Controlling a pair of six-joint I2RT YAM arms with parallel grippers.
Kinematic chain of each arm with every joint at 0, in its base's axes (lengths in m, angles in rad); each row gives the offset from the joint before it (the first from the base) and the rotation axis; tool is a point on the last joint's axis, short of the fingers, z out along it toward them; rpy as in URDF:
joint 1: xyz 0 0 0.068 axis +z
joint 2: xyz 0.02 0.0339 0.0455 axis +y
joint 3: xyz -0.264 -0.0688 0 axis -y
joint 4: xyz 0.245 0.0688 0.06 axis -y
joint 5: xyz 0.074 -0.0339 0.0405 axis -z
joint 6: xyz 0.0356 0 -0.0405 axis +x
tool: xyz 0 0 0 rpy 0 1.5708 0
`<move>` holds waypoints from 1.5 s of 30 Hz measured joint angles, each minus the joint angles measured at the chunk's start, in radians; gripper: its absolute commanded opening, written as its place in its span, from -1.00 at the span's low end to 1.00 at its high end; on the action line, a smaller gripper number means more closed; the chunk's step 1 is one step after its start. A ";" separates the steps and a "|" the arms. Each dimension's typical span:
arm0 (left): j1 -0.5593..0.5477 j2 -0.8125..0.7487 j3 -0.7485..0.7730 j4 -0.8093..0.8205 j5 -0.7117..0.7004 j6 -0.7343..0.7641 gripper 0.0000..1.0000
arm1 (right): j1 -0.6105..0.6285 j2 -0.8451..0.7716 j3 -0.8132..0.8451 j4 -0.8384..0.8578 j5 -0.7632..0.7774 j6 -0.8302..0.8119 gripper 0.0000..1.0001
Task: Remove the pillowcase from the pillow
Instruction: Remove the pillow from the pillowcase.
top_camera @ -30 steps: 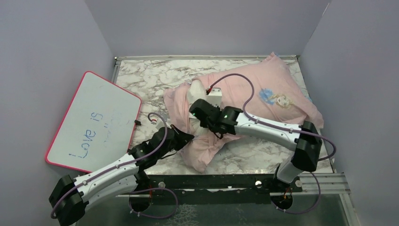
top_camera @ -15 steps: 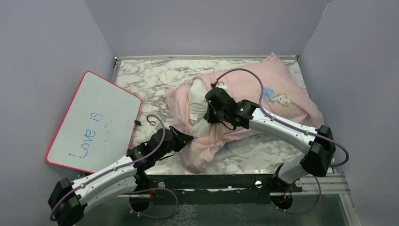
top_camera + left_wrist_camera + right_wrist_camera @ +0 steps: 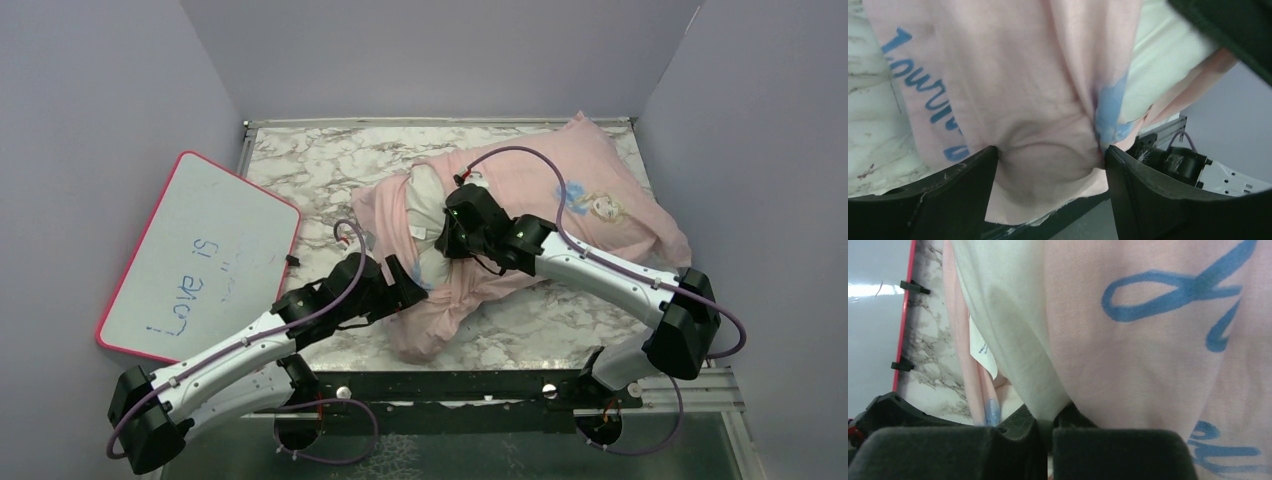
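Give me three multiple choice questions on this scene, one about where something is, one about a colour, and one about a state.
1. Where is the whiteboard relative to the pillow?
A) to its left
B) to its right
C) on top of it

2. The whiteboard's writing is:
A) green
B) blue
C) black

3. The right pincer is:
A) wide open
B) out of view
C) shut on the pillow

Answers: 1 A, the top view shows it left of the pillow. 2 B, "Love is" reads blue. 3 C, the right wrist view shows white fabric pinched in it.
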 measured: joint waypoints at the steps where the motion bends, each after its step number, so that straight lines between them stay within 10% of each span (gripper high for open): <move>1: 0.000 0.003 -0.006 -0.007 0.022 0.002 0.72 | 0.000 0.000 0.000 0.000 0.000 0.000 -0.99; 16: -0.001 -0.100 -0.022 -0.280 0.174 0.090 0.65 | -0.010 0.018 0.017 0.026 0.002 -0.018 -0.99; 24: -0.001 0.022 -0.072 -0.035 0.175 0.133 -1.00 | -0.010 0.018 0.021 0.026 0.004 -0.018 -0.99; 38: -0.064 -0.340 -0.380 0.159 0.117 -0.136 -1.00 | -0.117 0.071 0.293 -0.177 -0.015 -0.137 -0.99; 45: -0.075 -0.251 -0.359 0.145 0.075 -0.169 -1.00 | -0.134 0.078 0.302 -0.199 -0.097 -0.149 -0.98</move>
